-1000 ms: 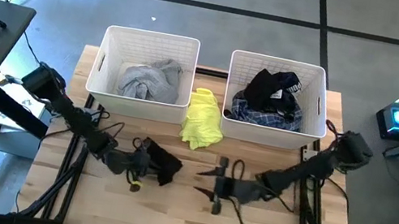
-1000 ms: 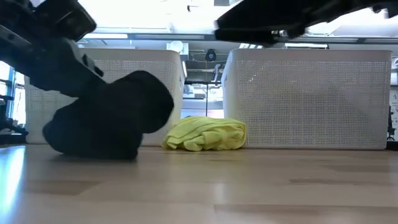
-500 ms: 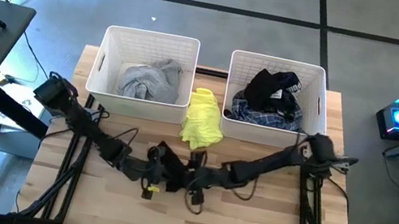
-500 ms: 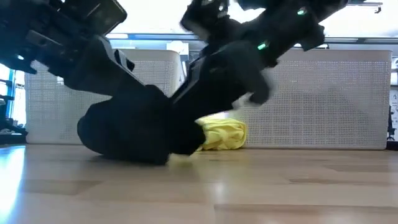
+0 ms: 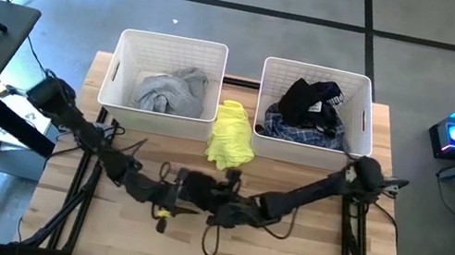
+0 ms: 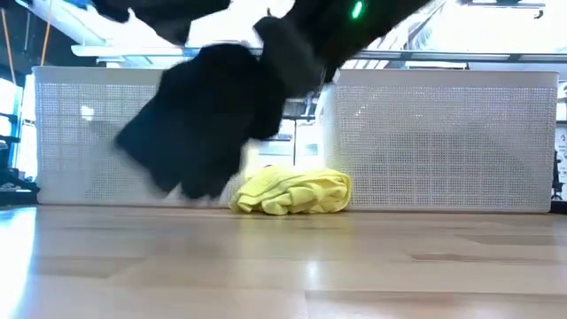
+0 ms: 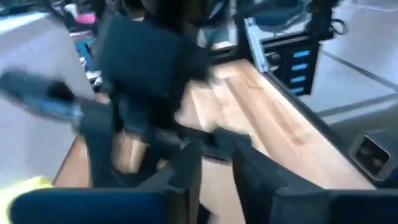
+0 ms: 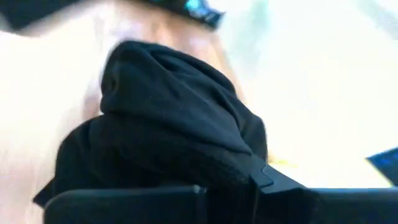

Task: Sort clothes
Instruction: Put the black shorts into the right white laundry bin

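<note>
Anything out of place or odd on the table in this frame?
One thing: the yellow garment lies crumpled on the table in the gap between the two white bins, outside both. The black garment hangs off the wood, with both arms meeting at it; the right gripper holds it.

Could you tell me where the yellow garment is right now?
In the high view the yellow garment lies on the table, in the gap between the two white bins, just beyond where both grippers meet.
</note>
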Tool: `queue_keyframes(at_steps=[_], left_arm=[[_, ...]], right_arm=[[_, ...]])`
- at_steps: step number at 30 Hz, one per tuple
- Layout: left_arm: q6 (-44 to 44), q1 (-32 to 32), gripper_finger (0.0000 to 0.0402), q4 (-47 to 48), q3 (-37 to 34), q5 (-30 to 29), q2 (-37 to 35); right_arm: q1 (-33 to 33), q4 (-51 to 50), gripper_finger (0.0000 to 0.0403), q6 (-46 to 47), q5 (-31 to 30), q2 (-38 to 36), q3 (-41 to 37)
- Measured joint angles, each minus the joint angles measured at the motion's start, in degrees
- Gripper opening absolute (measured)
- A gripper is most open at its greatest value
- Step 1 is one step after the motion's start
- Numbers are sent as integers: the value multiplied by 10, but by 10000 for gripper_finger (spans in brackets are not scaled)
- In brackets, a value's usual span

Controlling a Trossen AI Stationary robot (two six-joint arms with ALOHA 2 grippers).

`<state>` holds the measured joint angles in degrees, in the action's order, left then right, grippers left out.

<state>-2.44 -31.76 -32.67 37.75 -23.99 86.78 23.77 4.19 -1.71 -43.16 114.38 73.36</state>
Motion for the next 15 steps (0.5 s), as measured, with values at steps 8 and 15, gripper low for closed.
queue_keyframes(at_steps=[8,15], left_arm=[[-28,-37,135,125,-4,-77,-117],[13,-41,136,160,-15,-123,-122]], right_arm=[[51,-92,9,3,-164,-153,1],[73,-83,5,-126,-300,-305,1]])
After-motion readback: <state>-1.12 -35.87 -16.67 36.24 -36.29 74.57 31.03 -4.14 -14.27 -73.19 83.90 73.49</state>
